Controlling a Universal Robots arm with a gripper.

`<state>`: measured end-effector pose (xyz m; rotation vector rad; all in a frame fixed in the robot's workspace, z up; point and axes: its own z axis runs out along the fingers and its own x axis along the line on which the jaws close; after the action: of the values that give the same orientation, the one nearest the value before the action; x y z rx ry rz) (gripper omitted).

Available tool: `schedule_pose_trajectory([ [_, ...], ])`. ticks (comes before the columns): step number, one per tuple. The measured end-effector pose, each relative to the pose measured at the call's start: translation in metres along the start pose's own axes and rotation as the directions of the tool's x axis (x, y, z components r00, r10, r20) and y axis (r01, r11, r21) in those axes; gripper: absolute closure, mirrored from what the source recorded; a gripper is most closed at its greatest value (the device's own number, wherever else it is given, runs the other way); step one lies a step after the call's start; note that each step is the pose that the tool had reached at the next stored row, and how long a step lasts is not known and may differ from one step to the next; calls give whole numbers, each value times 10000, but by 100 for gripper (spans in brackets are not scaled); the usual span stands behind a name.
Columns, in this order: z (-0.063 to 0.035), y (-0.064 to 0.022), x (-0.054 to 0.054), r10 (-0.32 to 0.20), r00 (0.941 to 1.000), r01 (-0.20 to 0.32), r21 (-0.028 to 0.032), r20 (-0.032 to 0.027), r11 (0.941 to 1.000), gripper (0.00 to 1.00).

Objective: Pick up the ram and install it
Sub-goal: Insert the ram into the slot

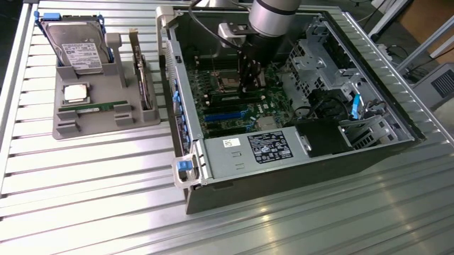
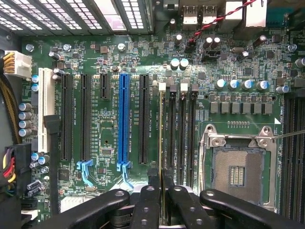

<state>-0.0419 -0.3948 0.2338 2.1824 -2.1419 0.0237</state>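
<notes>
— What have we got in the fingers (image 2: 151,202)?
— They're narrow, pinched on the ram (image 2: 162,138), edge-on to us. Its long axis runs along the memory slots (image 2: 183,138), over the one nearest the blue expansion slot (image 2: 124,119).
— Seated?
— We can't tell. Farther off, the twin stick (image 1: 92,108) lies flat in the grey tray (image 1: 106,127) on the desk (image 1: 85,180).

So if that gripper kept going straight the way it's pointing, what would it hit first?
Probably the row of memory slots beside the empty processor socket on the motherboard. The gripper is shut on the ram, edge-on, so the ram would touch there first; depth is unclear.
</notes>
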Motion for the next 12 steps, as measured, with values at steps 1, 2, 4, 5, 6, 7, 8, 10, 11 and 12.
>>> schedule_pose_trajectory([
  [1,1,0,4,2,10000,-2,0,0,10000,86],
  [2,2,0,5,1,10000,-1,0,0,10000,86],
  [4,9,0,6,0,10000,0,0,-1,10000,86],
  [5,11,0,5,0,10000,0,-1,-1,10000,86],
  [6,13,0,5,1,10000,-1,-2,-3,10000,86],
  [7,15,0,5,0,10000,0,-1,-2,10000,86],
  [8,16,0,5,1,10000,-1,-1,-2,10000,86],
  [10,19,-1,5,0,10000,0,-1,-1,10000,86],
  [11,21,-1,4,0,10000,0,-1,-1,10000,86],
  [12,21,-1,4,1,10000,-1,-1,-2,10000,86],
])
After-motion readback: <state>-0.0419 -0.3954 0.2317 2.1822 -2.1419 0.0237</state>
